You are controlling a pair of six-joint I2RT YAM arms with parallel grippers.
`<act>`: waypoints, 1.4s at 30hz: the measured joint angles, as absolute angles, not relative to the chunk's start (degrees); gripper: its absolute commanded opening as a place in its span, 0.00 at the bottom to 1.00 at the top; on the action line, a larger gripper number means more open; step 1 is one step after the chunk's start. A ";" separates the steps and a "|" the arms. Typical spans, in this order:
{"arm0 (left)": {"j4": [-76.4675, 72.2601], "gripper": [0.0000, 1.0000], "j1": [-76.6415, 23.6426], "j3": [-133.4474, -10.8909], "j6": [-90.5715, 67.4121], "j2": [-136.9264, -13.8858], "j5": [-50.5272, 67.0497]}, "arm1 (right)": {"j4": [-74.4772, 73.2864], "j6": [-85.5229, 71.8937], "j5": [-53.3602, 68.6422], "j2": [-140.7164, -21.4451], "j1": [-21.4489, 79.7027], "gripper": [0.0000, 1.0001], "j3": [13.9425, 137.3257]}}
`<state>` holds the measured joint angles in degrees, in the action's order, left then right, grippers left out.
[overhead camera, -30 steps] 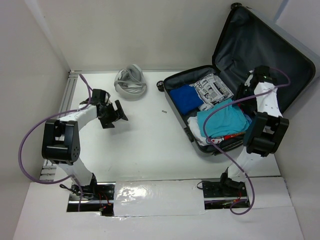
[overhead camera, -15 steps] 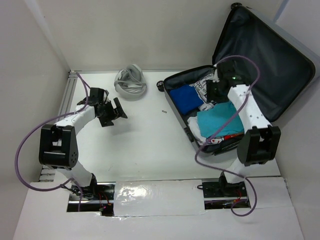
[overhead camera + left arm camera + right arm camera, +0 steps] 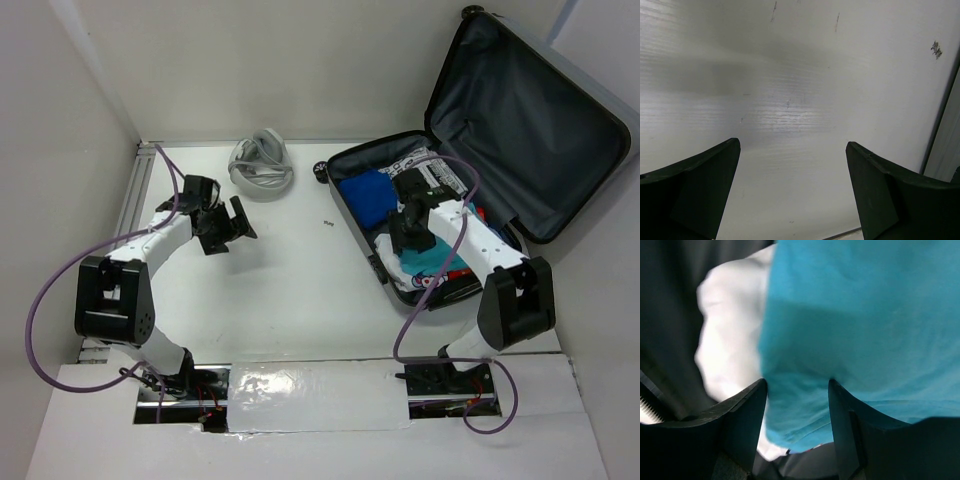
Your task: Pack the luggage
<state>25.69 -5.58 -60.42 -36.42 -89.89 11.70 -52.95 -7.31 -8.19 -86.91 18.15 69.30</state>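
The luggage lies open at the far right of the worktop. Its dark-lined lid leans up against the right wall, and one small black wheel sticks out at its far left corner. The lower half is full. A folded blue garment lies at the far left, with a black-and-white patterned item just beside it toward the lid. A turquoise garment lies on top at the near end, and a white cloth shows from under its left edge.

The right arm reaches in over this pile, so its wrist hides the middle of the contents. The right pincer is spread, and its wrist view shows the turquoise garment filling the gap between the fingers. The white cloth and dark lining lie to the left. Whether the fingers touch the fabric cannot be told.

The left pincer is well apart from the luggage, over the left part of the worktop. It is spread wide above bare white surface.

A grey-white bundle rests near the back wall, between the two arms' reach; what it is cannot be made out. A small dark mark sits on the worktop just left of the luggage.

White walls close the left and back sides, and a metal rail runs along the left edge. Purple cables loop from both arms.
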 measured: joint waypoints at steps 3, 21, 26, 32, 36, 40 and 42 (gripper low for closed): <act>26.28 1.00 -5.93 -60.42 -36.49 -89.23 11.14 | -53.01 -9.80 -11.14 -87.59 18.44 0.56 68.86; 27.51 1.00 -6.55 -60.45 -36.64 -88.73 9.15 | -56.36 -19.57 -13.56 -86.65 18.46 0.10 66.37; 27.51 1.00 -6.55 -60.45 -36.64 -88.73 8.99 | -58.19 -22.24 -13.89 -86.52 18.11 0.00 66.08; 27.53 1.00 -6.55 -60.64 -36.64 -88.73 8.91 | -62.24 -25.52 -14.70 -81.76 18.11 0.00 65.98; 27.62 1.00 -6.55 -62.28 -36.64 -89.41 8.84 | -63.31 -26.09 -14.26 -77.82 18.11 0.14 65.47; 27.53 1.00 -6.55 -64.49 -36.62 -89.97 8.86 | -62.59 -25.26 -11.75 -78.06 18.20 0.45 63.37; 27.68 1.00 -6.55 -65.54 -36.67 -90.04 8.82 | -62.65 -24.21 -11.20 -79.44 18.70 0.47 63.79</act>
<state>27.68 -6.55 -65.54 -36.67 -90.04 8.82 -62.65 -24.21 -11.20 -79.44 18.70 63.79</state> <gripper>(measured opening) 0.999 0.441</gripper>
